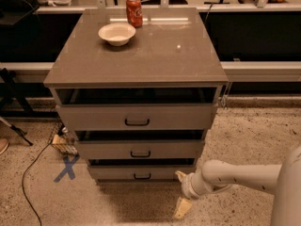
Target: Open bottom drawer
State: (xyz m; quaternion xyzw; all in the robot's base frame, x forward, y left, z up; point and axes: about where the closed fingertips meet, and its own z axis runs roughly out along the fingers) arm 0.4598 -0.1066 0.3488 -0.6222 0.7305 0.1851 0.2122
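Observation:
The grey cabinet (136, 55) has three drawers. The bottom drawer (113, 172) is the lowest and shallowest, with a small black bar handle (142, 176); its front sits nearly flush under the middle drawer (108, 149). My gripper (180, 191) is low near the floor, just in front of the bottom drawer's right end and to the right of the handle. Its two pale fingers (183, 207) are spread apart and hold nothing. The white arm (240, 175) reaches in from the right.
A white bowl (116, 33) and a red soda can (134, 5) stand on the cabinet top. The top drawer (94, 117) sits slightly forward. A blue X (66, 167), a black cable (28, 173) and a small object (61, 142) lie on the floor at left.

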